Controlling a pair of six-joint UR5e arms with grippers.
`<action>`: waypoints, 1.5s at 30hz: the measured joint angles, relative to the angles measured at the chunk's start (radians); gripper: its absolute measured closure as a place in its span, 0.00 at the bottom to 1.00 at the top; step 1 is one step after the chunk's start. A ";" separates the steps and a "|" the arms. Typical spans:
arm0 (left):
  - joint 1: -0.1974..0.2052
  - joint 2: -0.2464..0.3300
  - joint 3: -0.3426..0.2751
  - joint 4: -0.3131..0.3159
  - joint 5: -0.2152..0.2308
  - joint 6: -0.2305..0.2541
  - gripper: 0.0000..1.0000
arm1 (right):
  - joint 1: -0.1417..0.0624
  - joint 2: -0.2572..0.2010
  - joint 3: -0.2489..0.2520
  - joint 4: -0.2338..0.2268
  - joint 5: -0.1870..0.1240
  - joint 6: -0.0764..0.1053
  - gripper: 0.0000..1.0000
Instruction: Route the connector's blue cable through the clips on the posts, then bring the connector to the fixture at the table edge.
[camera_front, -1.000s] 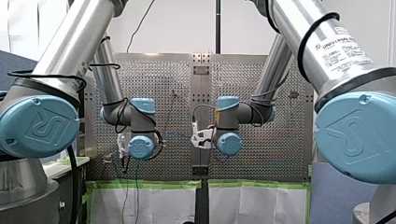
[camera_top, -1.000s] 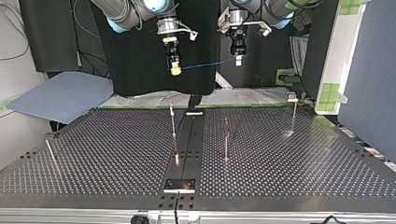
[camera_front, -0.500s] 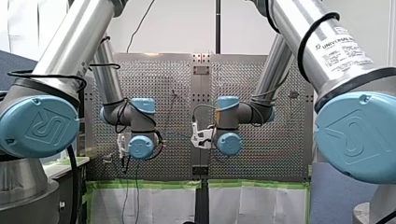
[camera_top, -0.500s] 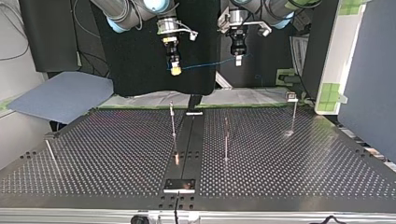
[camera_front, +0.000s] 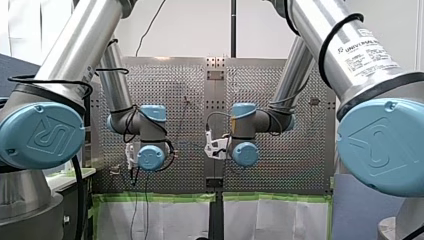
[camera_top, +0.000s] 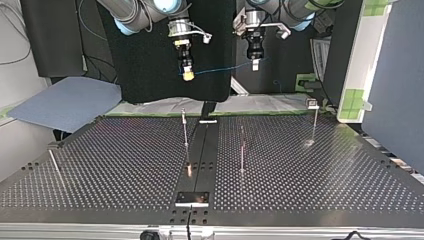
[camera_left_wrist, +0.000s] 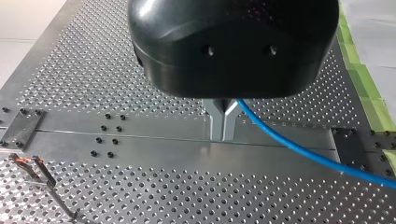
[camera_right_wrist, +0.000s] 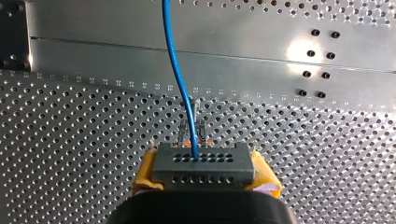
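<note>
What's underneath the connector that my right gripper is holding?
A post clip stands below the connector, on the perforated table. The blue cable runs from the connector over them. The connector, held in my right gripper, covers the clip's near part.

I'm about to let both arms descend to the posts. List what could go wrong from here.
1. The blue cable runs almost straight between my left gripper and the connector in my right gripper. If the arms part, it could strain at the connector or slip through the fingers.
2. The posts are thin, and one stands below the connector. A descent could bend it or miss its clip.
</note>
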 joint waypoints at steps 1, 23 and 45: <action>0.000 0.000 0.000 0.000 0.000 0.000 0.99 | 0.000 0.000 0.000 0.000 0.000 0.000 0.98; 0.009 -0.023 -0.021 0.016 0.005 0.001 0.99 | 0.001 0.012 0.007 -0.001 0.004 -0.007 0.98; 0.032 -0.008 0.012 -0.030 0.045 0.028 0.99 | -0.036 0.116 -0.026 0.039 0.024 -0.045 0.98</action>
